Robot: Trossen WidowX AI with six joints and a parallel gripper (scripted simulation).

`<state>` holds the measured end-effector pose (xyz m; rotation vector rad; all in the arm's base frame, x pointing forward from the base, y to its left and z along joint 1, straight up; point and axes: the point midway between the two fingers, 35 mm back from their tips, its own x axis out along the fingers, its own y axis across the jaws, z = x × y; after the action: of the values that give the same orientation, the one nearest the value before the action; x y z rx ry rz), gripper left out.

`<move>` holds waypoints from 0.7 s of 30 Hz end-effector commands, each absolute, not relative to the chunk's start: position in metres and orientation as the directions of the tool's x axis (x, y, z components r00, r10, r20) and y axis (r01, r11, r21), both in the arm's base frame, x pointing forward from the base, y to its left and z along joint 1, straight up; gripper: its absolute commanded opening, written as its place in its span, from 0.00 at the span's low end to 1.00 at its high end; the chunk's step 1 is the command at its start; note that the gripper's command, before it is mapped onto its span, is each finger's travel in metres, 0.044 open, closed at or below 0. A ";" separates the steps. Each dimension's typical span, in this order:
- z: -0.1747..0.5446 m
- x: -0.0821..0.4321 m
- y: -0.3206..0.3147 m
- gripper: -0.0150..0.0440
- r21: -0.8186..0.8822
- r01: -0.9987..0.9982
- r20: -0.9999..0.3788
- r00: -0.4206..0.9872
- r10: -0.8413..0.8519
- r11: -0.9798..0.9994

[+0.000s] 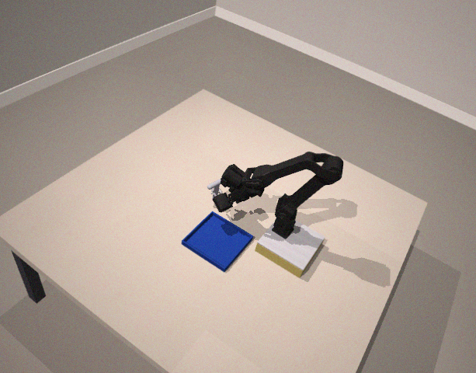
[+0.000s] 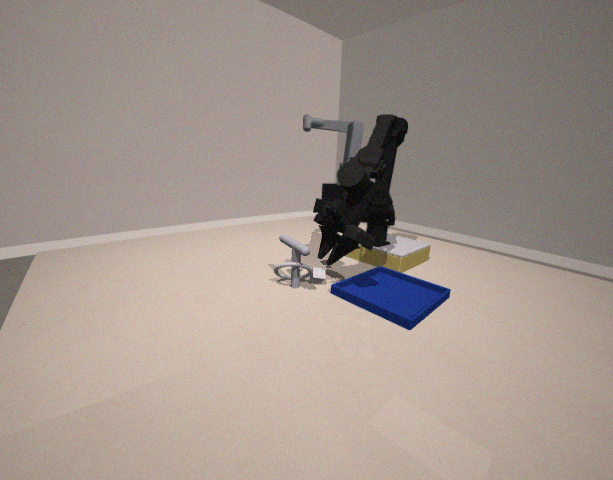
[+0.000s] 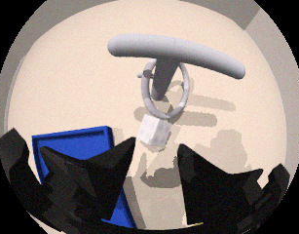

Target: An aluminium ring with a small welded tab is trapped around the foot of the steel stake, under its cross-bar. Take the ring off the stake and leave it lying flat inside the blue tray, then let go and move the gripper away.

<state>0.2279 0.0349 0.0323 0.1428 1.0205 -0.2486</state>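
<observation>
The grey steel stake stands upright with its cross-bar on top. The aluminium ring is around the stake's post, below the cross-bar. Its pale square tab points toward the gripper and the tray side. My gripper is partly open and empty, its tips just above and short of the tab, not touching it in view. The blue tray is empty. The arm hides the ring in the top view.
The arm's base stands on a yellow block with a white top, beside the tray. The tray lies close to the stake. A grey jointed stand rises behind the arm. The cross-bar overhangs the ring on both sides of the post.
</observation>
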 end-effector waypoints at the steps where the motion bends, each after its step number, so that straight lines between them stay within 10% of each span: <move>1: 0.028 0.229 0.037 0.59 0.011 0.270 -0.858 0.496 -0.130 0.963; 21: 0.000 0.246 0.033 0.59 0.010 0.270 -0.858 0.497 -0.130 0.963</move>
<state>0.2443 0.0337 0.0046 0.1504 1.0196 -0.2470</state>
